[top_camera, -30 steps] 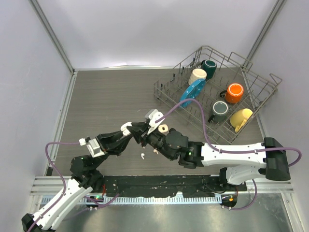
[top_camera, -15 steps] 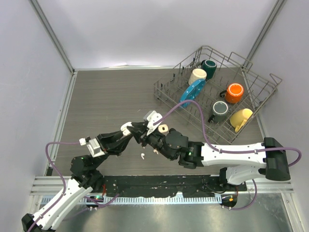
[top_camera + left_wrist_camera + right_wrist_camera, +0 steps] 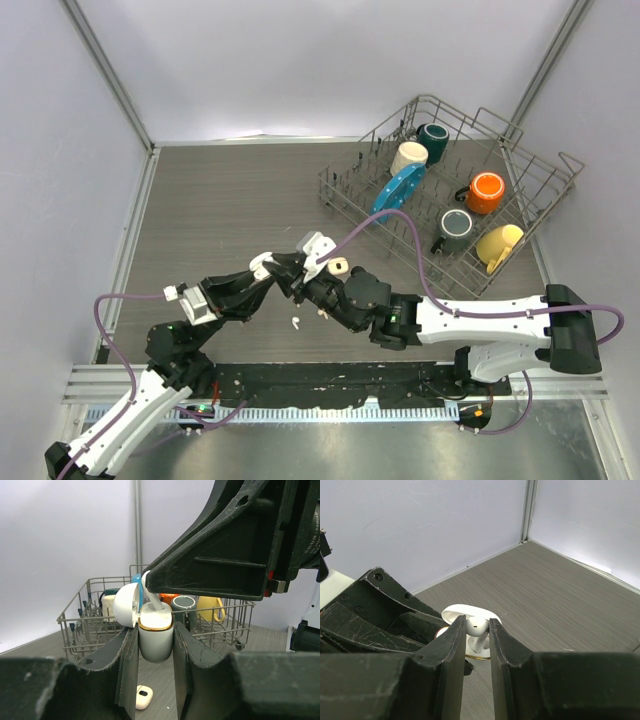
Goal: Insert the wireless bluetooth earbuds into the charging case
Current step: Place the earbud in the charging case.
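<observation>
Well, white earbud stands stem-down in open case; rack holds mugs.

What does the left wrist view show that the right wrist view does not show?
Only the left wrist view: the dish rack with mugs, and a pale object lying on the table. Only the right wrist view: the rounded head of the white earbud, pinched in the jaws of the right gripper. Both: that earbud at the open charging case in the left gripper.
</observation>
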{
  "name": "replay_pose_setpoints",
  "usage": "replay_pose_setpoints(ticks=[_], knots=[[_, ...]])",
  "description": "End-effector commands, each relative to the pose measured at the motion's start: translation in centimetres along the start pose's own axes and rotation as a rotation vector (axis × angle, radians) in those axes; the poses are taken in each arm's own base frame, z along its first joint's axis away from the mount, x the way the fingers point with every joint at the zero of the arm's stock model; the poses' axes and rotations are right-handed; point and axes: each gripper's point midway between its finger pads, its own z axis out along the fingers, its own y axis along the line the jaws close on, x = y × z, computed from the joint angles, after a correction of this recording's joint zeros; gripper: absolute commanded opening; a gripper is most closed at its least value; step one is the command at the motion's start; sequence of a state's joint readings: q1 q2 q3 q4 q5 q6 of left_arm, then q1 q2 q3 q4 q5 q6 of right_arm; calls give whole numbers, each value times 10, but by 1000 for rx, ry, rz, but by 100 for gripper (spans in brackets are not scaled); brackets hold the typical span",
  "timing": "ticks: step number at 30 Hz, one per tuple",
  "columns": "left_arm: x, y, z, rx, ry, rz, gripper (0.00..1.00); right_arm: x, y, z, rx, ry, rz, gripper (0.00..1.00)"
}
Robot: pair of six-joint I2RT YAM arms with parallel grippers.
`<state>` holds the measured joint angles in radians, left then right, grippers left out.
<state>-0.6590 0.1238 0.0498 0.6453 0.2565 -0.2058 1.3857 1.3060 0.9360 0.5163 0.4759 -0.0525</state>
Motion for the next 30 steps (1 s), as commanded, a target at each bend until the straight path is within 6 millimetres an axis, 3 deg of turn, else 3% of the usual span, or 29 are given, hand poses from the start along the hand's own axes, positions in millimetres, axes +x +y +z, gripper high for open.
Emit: replay_pose_setpoints(ticks=[1,30], knots=[[-20,0,3,-3,-68,10,0,-15,-4,-1,16,-54,2,5],[-29,-3,3,10,-91,15,0,0,-12,-2,59,-41,-18,7]])
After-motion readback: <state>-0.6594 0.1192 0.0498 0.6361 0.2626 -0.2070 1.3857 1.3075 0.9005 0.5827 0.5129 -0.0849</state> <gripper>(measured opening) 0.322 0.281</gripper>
